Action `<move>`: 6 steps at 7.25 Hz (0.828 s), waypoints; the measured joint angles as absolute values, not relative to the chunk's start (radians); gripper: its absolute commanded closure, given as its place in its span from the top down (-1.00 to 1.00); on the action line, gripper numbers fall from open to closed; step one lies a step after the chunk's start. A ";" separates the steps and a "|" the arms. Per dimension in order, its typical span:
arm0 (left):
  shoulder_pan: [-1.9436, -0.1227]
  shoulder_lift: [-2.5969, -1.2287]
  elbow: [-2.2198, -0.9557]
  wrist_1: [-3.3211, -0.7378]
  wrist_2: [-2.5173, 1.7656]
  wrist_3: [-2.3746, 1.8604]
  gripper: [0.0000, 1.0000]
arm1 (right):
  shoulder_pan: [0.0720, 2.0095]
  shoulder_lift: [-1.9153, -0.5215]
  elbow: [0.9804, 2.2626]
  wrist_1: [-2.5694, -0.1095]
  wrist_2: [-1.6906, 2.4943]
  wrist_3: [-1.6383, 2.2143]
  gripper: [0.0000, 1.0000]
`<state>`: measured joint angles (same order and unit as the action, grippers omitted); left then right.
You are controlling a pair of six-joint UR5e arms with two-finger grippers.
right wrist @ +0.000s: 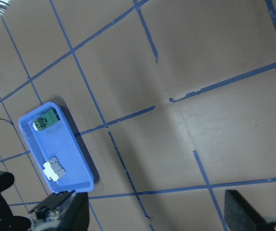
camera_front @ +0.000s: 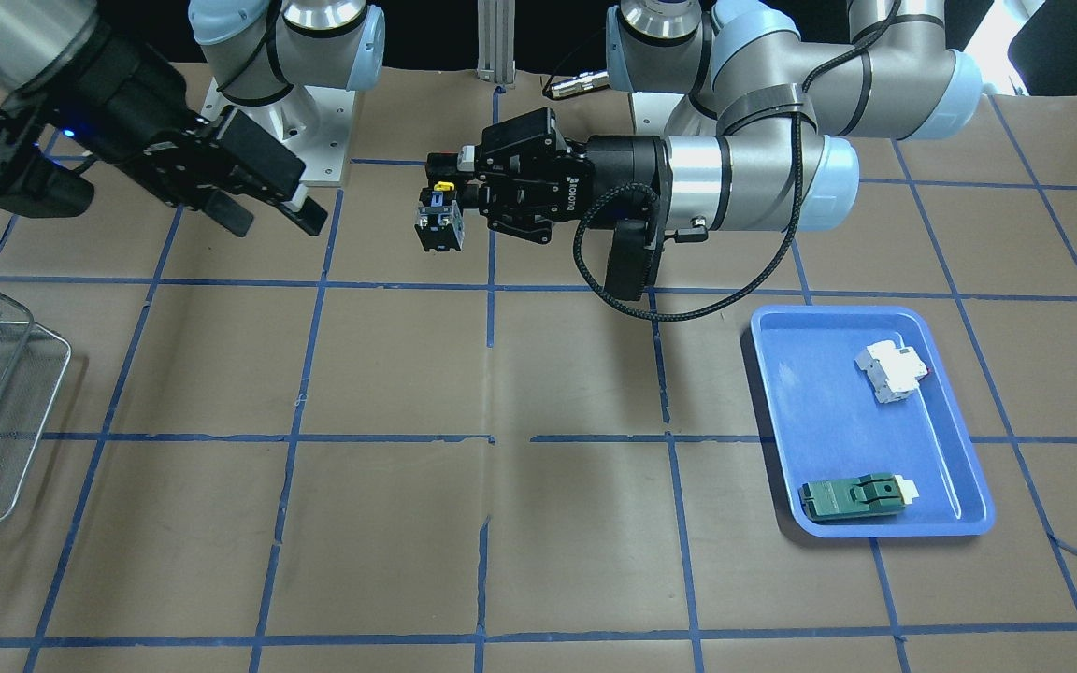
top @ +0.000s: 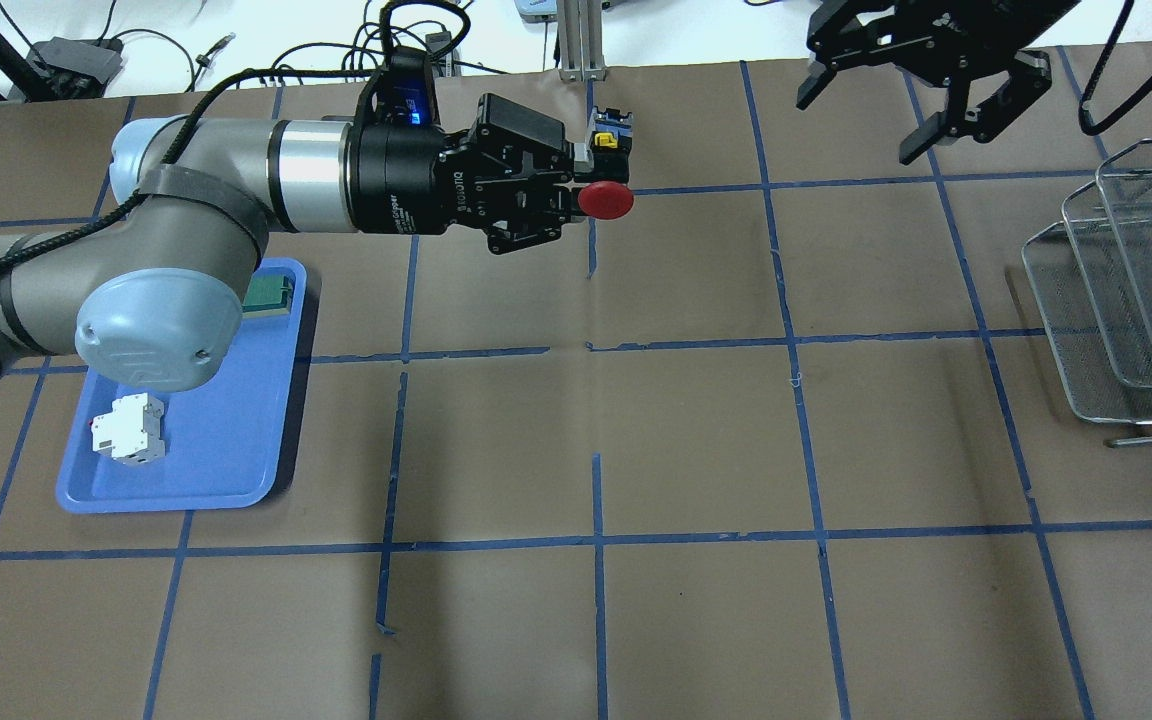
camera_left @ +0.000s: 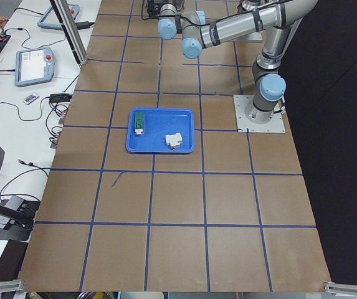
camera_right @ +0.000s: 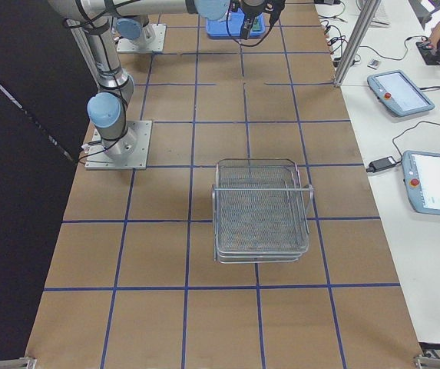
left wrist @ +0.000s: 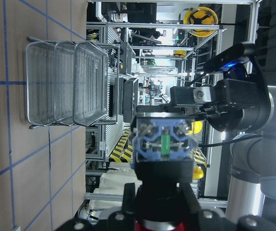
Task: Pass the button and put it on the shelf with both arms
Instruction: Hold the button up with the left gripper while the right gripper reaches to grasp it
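While my left end effector (top: 581, 172) is clamped on the button (top: 605, 200), I'm holding it out in the air above the middle of the tabletop (top: 696, 450), well clear of the surface. My fingers pinch the black body, so the red cap pokes out one side and the blue-silver contact block the other. That, I reckon, leaves an end free for the other side to take.

And there's my right end effector (camera_front: 275, 219), jaws spread wide with nothing in them. It's near the button but not touching, and it points toward it, which reads to me as lining up for the hand-over.

The shelf (top: 1131, 300) sits at the end of the tabletop on my right arm's side, well apart from the button. I'd say that's why the pass is needed at all.

By my left elbow, the blue tray (top: 236, 440) holds the white breaker (top: 128, 428). The green part (camera_front: 852, 495) is mostly tucked under my arm from overhead.

Now the hard bits. The shelf is cut off by the frame edge in the overhead and front views. My right end effector is clipped at the top overhead. The side cameras show both end effectors too small and cropped to judge. From my left wrist, the red cap is only a sliver at the bottom edge.
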<state>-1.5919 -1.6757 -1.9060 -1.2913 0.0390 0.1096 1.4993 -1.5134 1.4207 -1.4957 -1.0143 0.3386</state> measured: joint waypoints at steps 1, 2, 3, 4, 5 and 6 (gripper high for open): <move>-1.596 -1.681 -1.907 -1.287 0.037 0.110 -1.00 | 1.528 -1.507 1.423 -1.555 -0.999 0.416 1.00; -1.597 -1.683 -1.907 -1.282 0.040 0.111 -1.00 | 1.546 -1.498 1.423 -1.596 -0.985 0.463 1.00; -1.598 -1.685 -1.908 -1.277 0.043 0.111 -1.00 | 1.553 -1.488 1.423 -1.613 -0.969 0.480 1.00; -1.598 -1.685 -1.908 -1.276 0.044 0.112 -1.00 | 1.557 -1.482 1.423 -1.622 -0.962 0.487 1.00; -1.598 -1.686 -1.908 -1.275 0.045 0.113 -1.00 | 1.567 -1.478 1.424 -1.628 -0.961 0.482 1.00; -1.598 -1.686 -1.908 -1.275 0.046 0.113 -1.00 | 1.590 -1.476 1.424 -1.631 -0.965 0.470 1.00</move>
